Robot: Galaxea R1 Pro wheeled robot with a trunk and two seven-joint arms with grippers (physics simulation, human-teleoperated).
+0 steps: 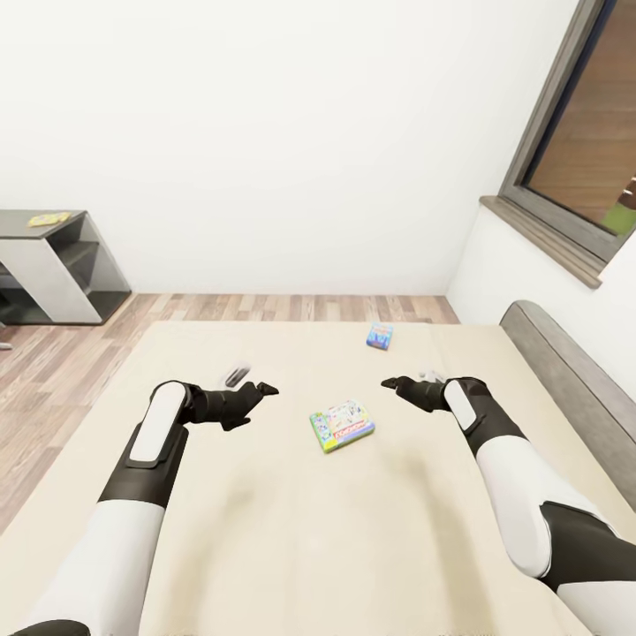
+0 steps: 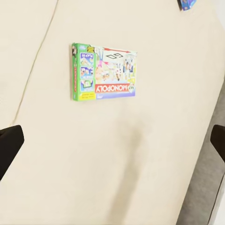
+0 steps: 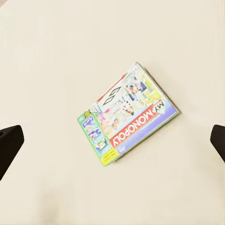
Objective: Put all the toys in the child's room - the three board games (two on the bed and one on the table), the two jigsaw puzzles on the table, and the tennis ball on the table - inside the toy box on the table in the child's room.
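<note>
Bright, even light throughout — soft diffuse arm shadows fall on the bed (image 1: pixel 265 548); renders are slightly soft, head view bowed at its edges.

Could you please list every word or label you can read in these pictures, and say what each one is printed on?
"MY MONOPOLY": red banner on the lid of the green-edged board game lying flat on the bed.
"MONOPOLY": same banner, left wrist view.
Small print on that box's green side strip: too blurred to read.
Light-blue board game farther up the bed: too small to read.
Flat yellow item on the grey desk: unreadable.
</note>
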